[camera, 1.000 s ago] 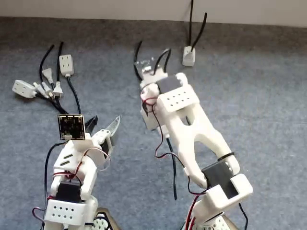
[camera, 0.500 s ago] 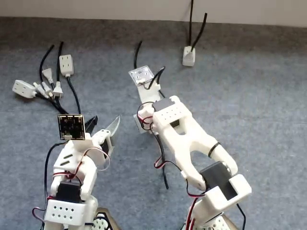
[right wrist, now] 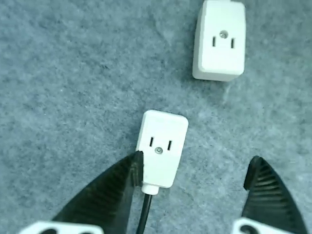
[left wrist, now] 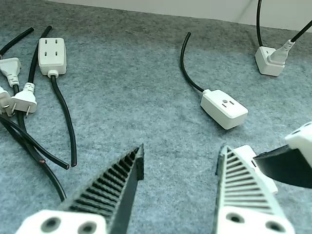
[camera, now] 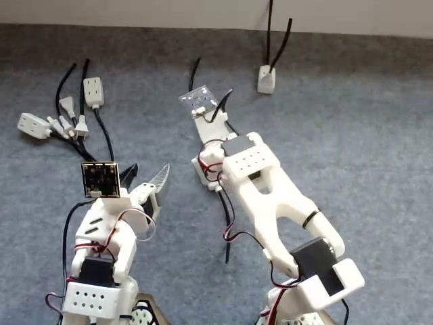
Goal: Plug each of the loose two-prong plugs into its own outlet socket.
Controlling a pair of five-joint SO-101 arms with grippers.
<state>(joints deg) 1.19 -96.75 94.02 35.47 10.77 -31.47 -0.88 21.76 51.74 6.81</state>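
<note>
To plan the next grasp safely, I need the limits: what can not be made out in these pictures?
High view: the right arm covers most of the near socket under it.
Left wrist view: the picture edge cuts the group of plugs, so their number is unsure.
Right wrist view: the edge cuts off the far socket where its cord leaves.

Grey-blue short-pile carpet (camera: 379, 135) spans the area ahead. A pale wall (camera: 135, 10) borders its far edge. Lighting: even, diffuse.
</note>
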